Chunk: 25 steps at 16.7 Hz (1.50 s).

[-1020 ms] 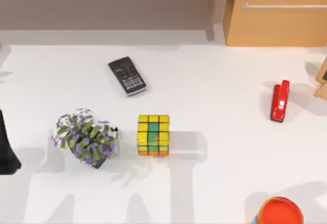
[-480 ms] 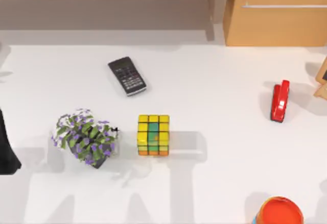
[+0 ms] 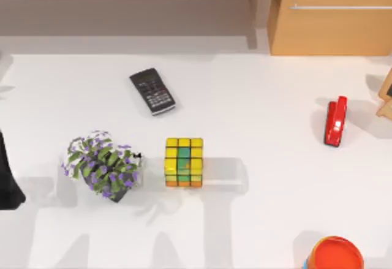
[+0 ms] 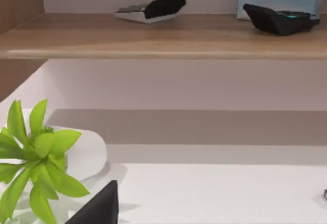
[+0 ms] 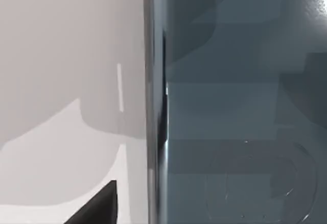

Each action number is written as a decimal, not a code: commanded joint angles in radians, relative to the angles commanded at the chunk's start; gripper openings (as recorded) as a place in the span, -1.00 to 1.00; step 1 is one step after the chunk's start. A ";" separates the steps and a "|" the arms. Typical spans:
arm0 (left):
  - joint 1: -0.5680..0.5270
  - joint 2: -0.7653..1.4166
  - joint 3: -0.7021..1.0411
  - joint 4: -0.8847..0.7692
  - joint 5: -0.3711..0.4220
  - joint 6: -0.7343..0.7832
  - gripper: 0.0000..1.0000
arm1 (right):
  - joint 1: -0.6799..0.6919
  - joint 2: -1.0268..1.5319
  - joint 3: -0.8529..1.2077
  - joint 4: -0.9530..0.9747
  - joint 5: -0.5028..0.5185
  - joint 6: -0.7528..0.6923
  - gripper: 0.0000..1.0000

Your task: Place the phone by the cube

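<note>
The phone (image 5: 240, 106), a glossy blue-grey slab with a grey rim, lies very close under the right wrist camera, beside white table surface. One dark finger (image 5: 97, 208) of my right gripper stands a little apart from the phone's rim, so the gripper looks open. The cube (image 3: 184, 162), mostly yellow with green and orange squares, sits on the white table (image 3: 257, 109) left of centre. My left arm (image 3: 7, 180) is parked at the table's left edge. One of its fingers (image 4: 99, 206) shows wide of centre, with nothing held.
A black keypad device (image 3: 152, 90) lies behind the cube. A pot of purple flowers (image 3: 101, 165) stands just left of it. A red stapler (image 3: 335, 121) is at the right, an orange round container (image 3: 335, 253) at the front right. A wooden shelf (image 4: 163, 35) and cabinet (image 3: 331, 18) line the back.
The arm shadow at the table's front right has shrunk toward the lower right corner. Nothing on the table has moved.
</note>
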<state>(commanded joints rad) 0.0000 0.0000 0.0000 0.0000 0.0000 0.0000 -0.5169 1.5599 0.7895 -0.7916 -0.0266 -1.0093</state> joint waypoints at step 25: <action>0.000 0.000 0.000 0.000 0.000 0.000 1.00 | 0.002 0.078 -0.062 0.144 0.000 0.002 -1.00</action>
<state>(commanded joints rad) 0.0000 0.0000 0.0000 0.0000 0.0000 0.0000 -0.5152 1.6382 0.7270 -0.6478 -0.0265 -1.0069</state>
